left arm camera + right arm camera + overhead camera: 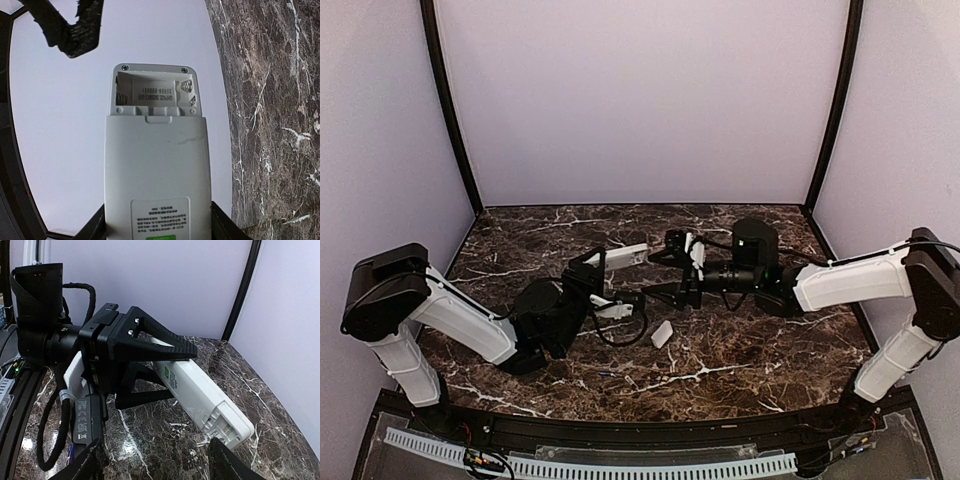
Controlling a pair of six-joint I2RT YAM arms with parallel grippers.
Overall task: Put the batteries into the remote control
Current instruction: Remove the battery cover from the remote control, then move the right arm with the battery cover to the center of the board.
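The remote control [156, 165] is lifted in the air over the marble table [760, 340], with its back side outward and its battery bay [152, 95] open and empty. It looks like light, stiff, smooth plastic, so I think it can slip; the long side edges seem the good place to take it. The left gripper [175, 372] is clamped exactly there, on the lower half. The right gripper [157, 465] stands spread, nothing between its fingers, near the open end.
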